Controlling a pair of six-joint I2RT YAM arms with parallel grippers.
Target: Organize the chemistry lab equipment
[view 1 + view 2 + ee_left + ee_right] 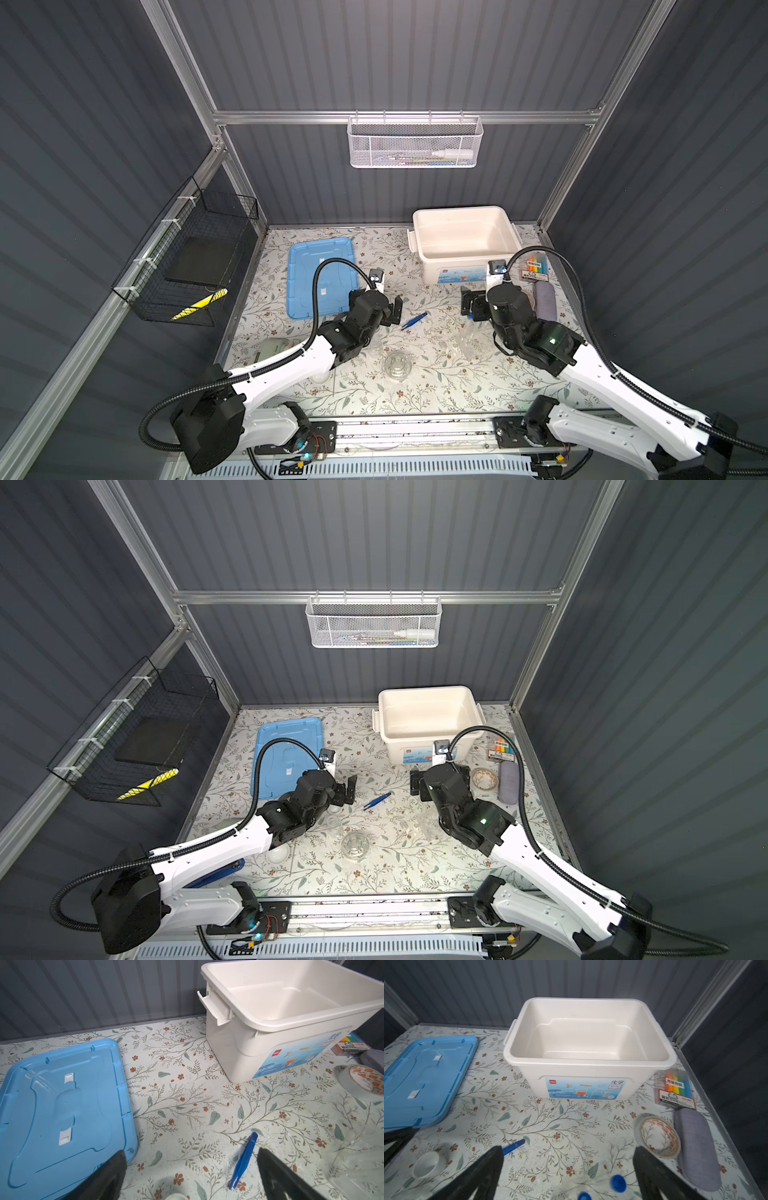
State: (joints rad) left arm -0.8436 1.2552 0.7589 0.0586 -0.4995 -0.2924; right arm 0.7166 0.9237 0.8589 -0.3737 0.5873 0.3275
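Nothing is packed yet, as far as I can judge. On the left the blue lid (303,270) lies flat on the tabletop (374,257), off its box. The left jaws hang released well above the tabletop, holding nothing. In the left wrist view the blue tweezers (244,1160) lie loose on the tabletop between them. A small white dish (426,1164) sits close by, and a clear glass piece (397,365) stands nearer the front edge.

Further right, the right jaws are spread wide too and empty, over the blue-capped test tubes (618,1183), which seem to lie in a crinkled clear packet (357,1157). Behind them the white bin (571,1070) stands open and bare inside (so every piece has yet to go in, and the lid after).

The right wrist view shows the tubes' blue caps, while in both top views that packet is only a pale shimmer. A top view shows a blue stapler (216,875) under the left arm, which neither wrist camera catches. The thin rod I cannot find.
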